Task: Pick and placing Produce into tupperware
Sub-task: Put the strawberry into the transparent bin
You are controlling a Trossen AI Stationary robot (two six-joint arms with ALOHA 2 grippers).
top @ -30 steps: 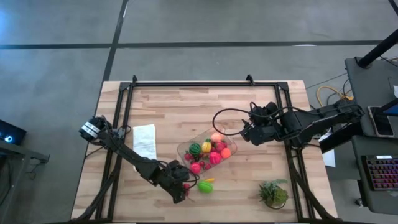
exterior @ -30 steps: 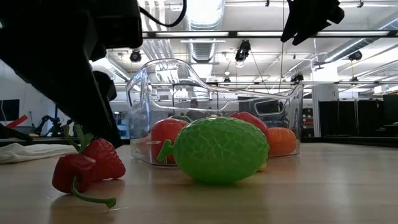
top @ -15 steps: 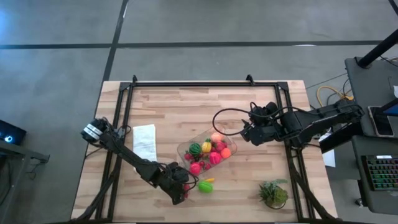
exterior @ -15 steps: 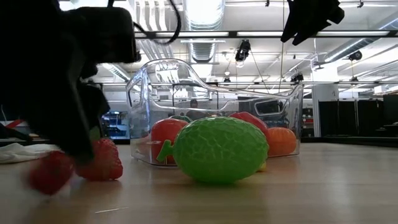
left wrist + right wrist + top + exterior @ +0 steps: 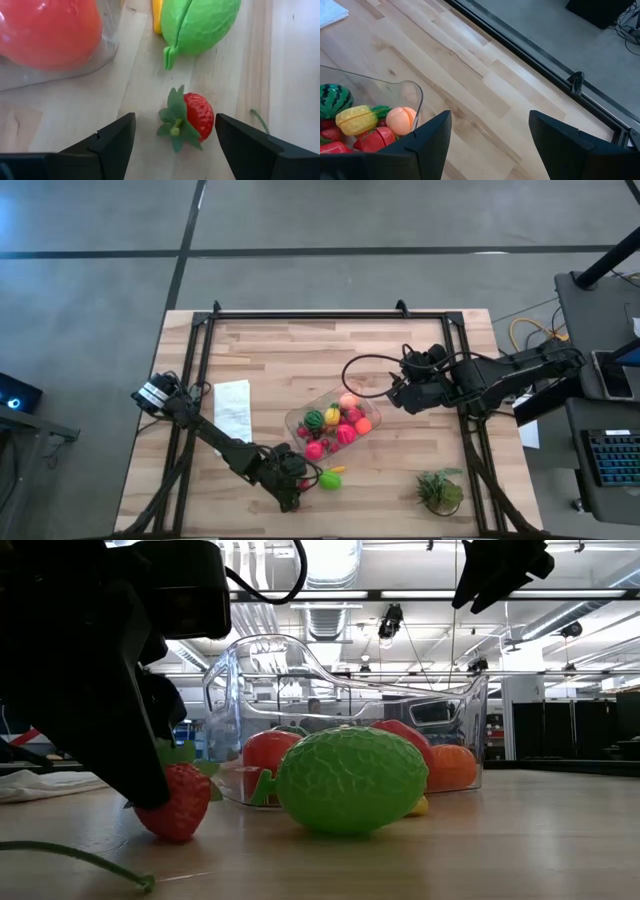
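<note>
A red strawberry (image 5: 196,117) with green leaves lies on its side on the wooden table, near the front edge. My left gripper (image 5: 175,131) is open and slants down over it, one finger on each side and the berry close to one of them. A lime-green fruit (image 5: 200,22) and a yellow piece (image 5: 157,15) lie just beyond. The clear tupperware (image 5: 335,420) behind them holds several red, orange and yellow fruits and a striped melon (image 5: 334,99). My right gripper (image 5: 490,145) hangs open, high over the table to the right of the tupperware.
A thin green stem (image 5: 80,860) lies on the table beside the strawberry. A white folded cloth (image 5: 233,405) lies left of the tupperware. A spiky green plant tuft (image 5: 440,490) sits at the front right. Black frame rails (image 5: 330,315) border the tabletop.
My left gripper has sunk a little over the strawberry, staying open. The red piece with the long green stem that lay against the strawberry has slid away from it toward the near edge; only its stem shows now. The strawberry has shifted slightly.
</note>
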